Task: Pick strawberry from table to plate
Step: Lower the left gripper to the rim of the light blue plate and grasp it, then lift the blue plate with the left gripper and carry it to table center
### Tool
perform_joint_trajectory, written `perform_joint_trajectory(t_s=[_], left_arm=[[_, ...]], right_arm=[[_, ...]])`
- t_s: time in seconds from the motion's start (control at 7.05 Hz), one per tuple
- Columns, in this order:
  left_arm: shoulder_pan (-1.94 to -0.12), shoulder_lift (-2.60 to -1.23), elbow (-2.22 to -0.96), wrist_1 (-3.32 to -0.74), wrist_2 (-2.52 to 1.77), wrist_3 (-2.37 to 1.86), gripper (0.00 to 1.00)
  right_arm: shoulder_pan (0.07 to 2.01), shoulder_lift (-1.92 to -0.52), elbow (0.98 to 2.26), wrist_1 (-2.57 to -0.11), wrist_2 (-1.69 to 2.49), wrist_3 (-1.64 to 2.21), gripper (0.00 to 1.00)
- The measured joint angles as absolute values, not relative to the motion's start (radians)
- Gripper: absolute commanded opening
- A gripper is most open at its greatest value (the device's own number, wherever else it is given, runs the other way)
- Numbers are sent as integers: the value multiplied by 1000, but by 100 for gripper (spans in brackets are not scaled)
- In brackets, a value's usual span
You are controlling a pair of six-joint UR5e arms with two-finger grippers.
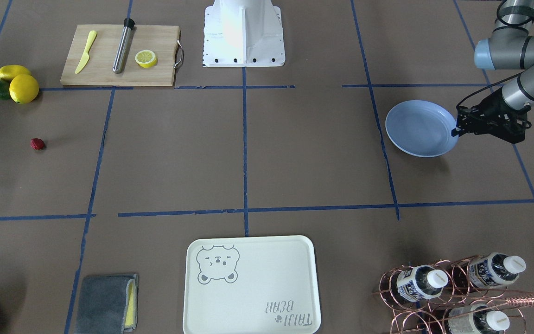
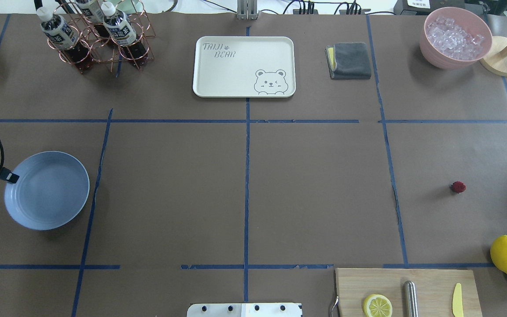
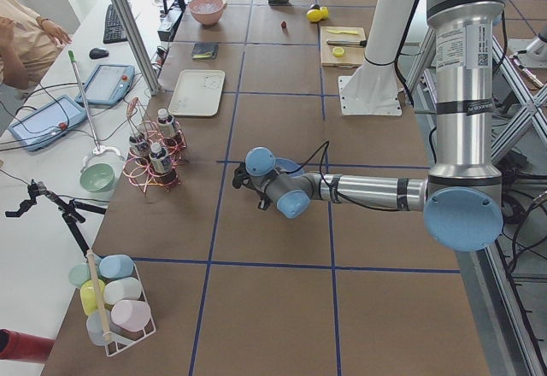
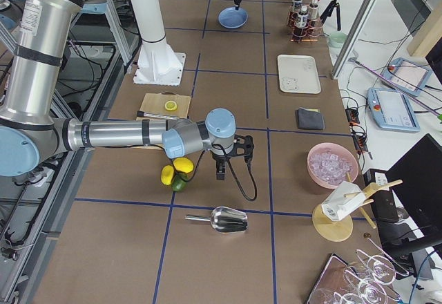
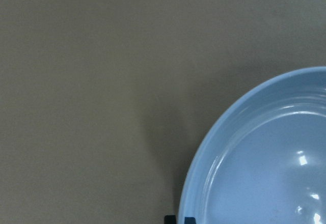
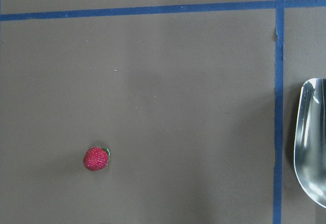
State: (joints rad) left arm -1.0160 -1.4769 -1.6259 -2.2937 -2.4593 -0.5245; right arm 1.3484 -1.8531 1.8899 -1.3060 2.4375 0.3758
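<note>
Bumpy, roundish strawberry (image 6: 96, 158) lies on matte, perhaps papery table (image 6: 178, 96).

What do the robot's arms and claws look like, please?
The left arm and right arm are silver tubes with pale blue joint caps; the left bears a white printed label. The left claw and right claw are black, each trailing a looping black cable.

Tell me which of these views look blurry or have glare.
Left wrist view: soft and hazy, with a warm cast and bright glints on the plate. Front-facing view: the white robot base is blown out. Right wrist view: sharp, the strawberry crisp, the metal scoop mirror-bright. Overhead view: even light, soft shadows.
</note>
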Motion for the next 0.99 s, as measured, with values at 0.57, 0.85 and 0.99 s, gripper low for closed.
perform_joint_trajectory(t_s=[0.57, 0.85, 0.99], left_arm=[[-987, -1562, -1718, -2459, -2569, -1000, 0], [-846, -1723, -1709, -2543, -2508, -1323, 0], [-758, -1822, -1689, -2552, -2443, -1451, 0]], right_arm=[[1347, -1853, 1890, -1307, 2437, 378, 100], [1341, -1852, 1890, -1308, 2437, 379, 100], [1340, -1850, 1890, -1308, 2437, 379, 100]])
